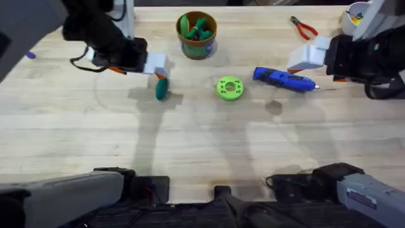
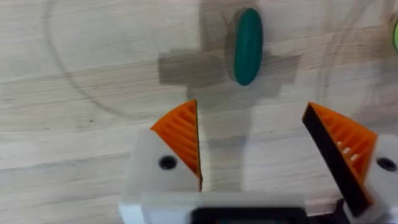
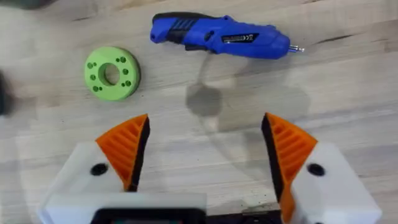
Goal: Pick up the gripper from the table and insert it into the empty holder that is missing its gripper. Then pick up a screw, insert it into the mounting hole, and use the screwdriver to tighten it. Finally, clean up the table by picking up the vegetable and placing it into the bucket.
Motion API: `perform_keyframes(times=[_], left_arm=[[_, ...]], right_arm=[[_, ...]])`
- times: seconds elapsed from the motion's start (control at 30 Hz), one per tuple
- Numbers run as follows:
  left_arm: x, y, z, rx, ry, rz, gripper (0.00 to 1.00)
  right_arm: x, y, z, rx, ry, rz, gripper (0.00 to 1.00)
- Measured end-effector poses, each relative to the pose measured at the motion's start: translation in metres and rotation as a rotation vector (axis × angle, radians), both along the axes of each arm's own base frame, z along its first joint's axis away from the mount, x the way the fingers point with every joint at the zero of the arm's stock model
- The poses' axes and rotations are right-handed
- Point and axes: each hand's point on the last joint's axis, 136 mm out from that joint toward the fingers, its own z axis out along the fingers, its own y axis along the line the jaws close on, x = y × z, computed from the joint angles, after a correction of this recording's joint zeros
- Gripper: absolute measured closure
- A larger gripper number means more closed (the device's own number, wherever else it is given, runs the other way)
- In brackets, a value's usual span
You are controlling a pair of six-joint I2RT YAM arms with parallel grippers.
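Wooden table [image 1: 202,145] carries the bucket [image 1: 197,35] beyond the left gripper [image 2: 255,149], whose fingers are spread with nothing between them just short of the vegetable [image 2: 247,45], while the right gripper [image 3: 202,155], jaws apart and holding nothing, hovers near the screwdriver [image 3: 219,36] and green ring [image 3: 112,73].

Desk [image 1: 202,145]: pale wood planks, grain running side to side, faint circular marks on surface. Light from above, soft shadows cast. Dark strip beyond far edge
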Motion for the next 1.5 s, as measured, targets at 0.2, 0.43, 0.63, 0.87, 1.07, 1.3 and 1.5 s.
perform_keyframes(times=[0.2, 0.43, 0.63, 0.87, 1.07, 1.3, 1.5], left_arm=[[-0.008, -0.024, -0.01, 0.025, 0.051, -0.049, 0.016], [0.0, -0.022, -0.009, 0.043, 0.02, -0.031, 0.015], [0.016, -0.024, -0.034, 0.053, 0.056, -0.037, 0.015], [0.03, -0.026, -0.083, 0.071, 0.155, -0.051, 0.014], [0.035, -0.026, -0.107, 0.078, 0.194, -0.057, 0.015], [0.036, -0.018, -0.113, 0.079, 0.21, -0.061, 0.01], [0.035, -0.016, -0.115, 0.075, 0.218, -0.071, 0.03]], right_arm=[[0.0, 0.0, 0.0, 0.0, 0.001, 0.0, 0.009], [0.0, 0.0, 0.0, 0.0, 0.0, 0.0, 0.008], [0.0, 0.0, 0.0, 0.0, 0.0, 0.0, 0.008], [0.0, 0.0, 0.0, 0.0, 0.0, 0.0, 0.007], [0.0, 0.0, 0.0, 0.0, 0.001, 0.0, 0.007], [0.0, 0.0, 0.0, -0.001, 0.002, 0.0, 0.007], [-0.001, 0.0, 0.0, -0.003, 0.003, 0.003, 0.009]])
